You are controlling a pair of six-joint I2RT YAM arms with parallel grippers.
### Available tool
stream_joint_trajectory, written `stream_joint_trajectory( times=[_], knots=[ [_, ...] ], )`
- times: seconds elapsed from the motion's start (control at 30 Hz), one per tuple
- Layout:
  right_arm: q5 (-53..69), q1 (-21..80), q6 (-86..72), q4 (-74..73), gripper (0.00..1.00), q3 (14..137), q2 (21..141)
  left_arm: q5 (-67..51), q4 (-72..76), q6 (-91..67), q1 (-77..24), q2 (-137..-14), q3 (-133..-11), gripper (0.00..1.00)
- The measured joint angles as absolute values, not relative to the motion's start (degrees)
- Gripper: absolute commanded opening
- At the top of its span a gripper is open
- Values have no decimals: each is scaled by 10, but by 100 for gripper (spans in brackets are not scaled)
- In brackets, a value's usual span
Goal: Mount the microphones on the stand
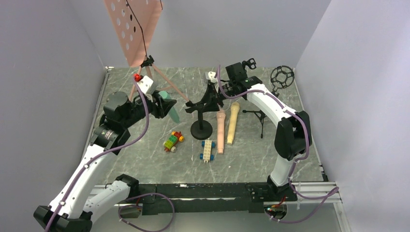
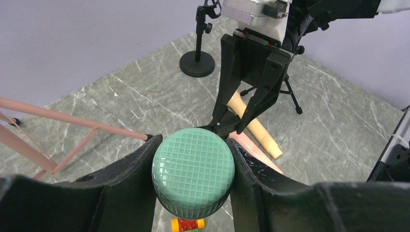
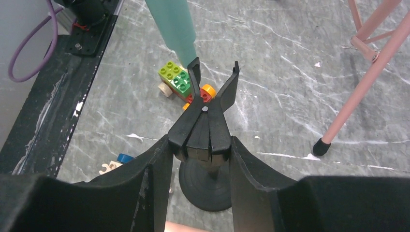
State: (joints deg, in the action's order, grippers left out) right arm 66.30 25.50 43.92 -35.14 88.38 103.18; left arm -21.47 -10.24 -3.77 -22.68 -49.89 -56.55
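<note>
Pale walls close the counter (image 1: pixel 145 164) on the left, back and right of the overhead view, and a black rail runs along its near edge. At upper left a pink music stand (image 1: pixel 133 29) plants its legs near the back-left corner. Just right of them the left tool (image 1: pixel 163 108) is clenched around the mint green microphone (image 1: pixel 171 113), held up off the counter. The left wrist view shows its gridded head pinched between both fingers. Below it lies a toy-brick car (image 1: pixel 173 140), with bare marble open toward the lower left.

At centre the black microphone stand (image 1: pixel 201 129) sits on its round base. The right tool (image 1: pixel 212 96) grips its clip (image 3: pixel 208 111), whose prongs spread in a V near the green handle's end. Right of the base lie a blue-and-white brick car (image 1: pixel 207 150), the salmon pink microphone (image 1: pixel 220 130) and the tan-yellow microphone (image 1: pixel 232 123), side by side. Further right stand a small tripod (image 1: pixel 261 116) and a ring-shaped shock mount (image 1: pixel 282 77), with open counter along the right wall.
</note>
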Motion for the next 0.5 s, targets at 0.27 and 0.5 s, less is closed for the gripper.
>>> stream_joint_trajectory(
  times=[0.27, 0.5],
  knots=[
    [664, 255, 444, -354, 22, 884, 1032, -211, -72, -38, -227, -524, -574, 3],
    [665, 255, 446, -356, 18, 884, 1032, -214, -49, -38, -227, -563, -591, 2]
  ],
)
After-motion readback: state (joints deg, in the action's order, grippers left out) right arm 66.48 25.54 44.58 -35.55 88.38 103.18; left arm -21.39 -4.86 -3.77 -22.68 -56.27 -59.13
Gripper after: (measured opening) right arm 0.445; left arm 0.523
